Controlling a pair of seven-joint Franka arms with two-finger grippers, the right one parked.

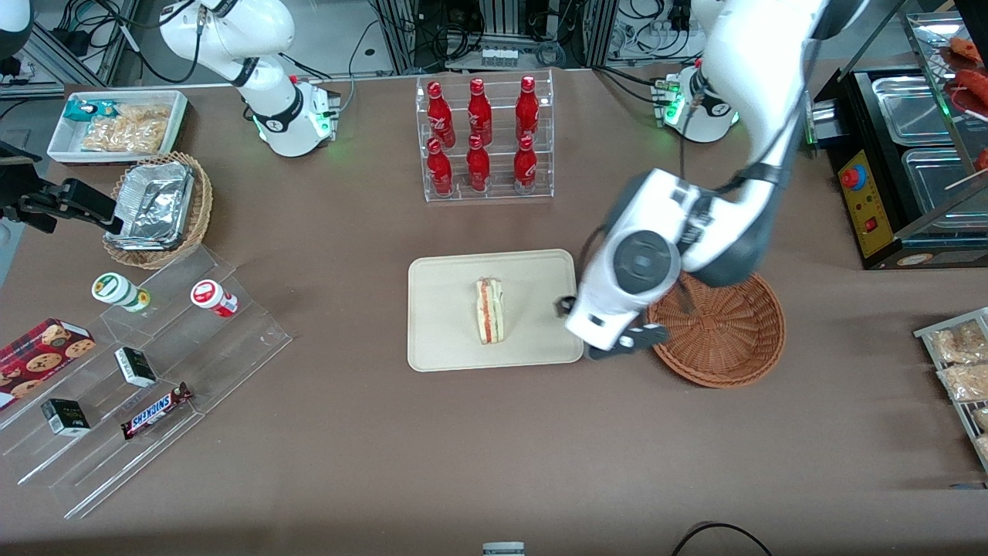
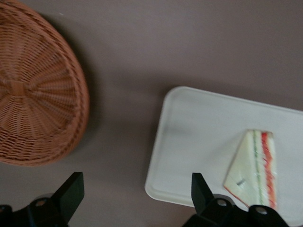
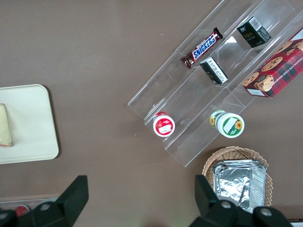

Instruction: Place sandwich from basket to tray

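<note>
Sandwich (image 1: 489, 310) lies mid-tray (image 1: 440, 347); gripper (image 1: 610, 332), fingers spread and empty, hangs between tray edge and basket (image 1: 733, 340). I'd risk clipping that edge.

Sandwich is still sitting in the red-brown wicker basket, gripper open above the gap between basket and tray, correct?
Not quite. The sandwich lies on the cream tray, not in the reddish-brown wicker basket, which holds nothing; the front view and left wrist view both show this. The rest stands: the gripper is open, above the table between basket and tray.
</note>
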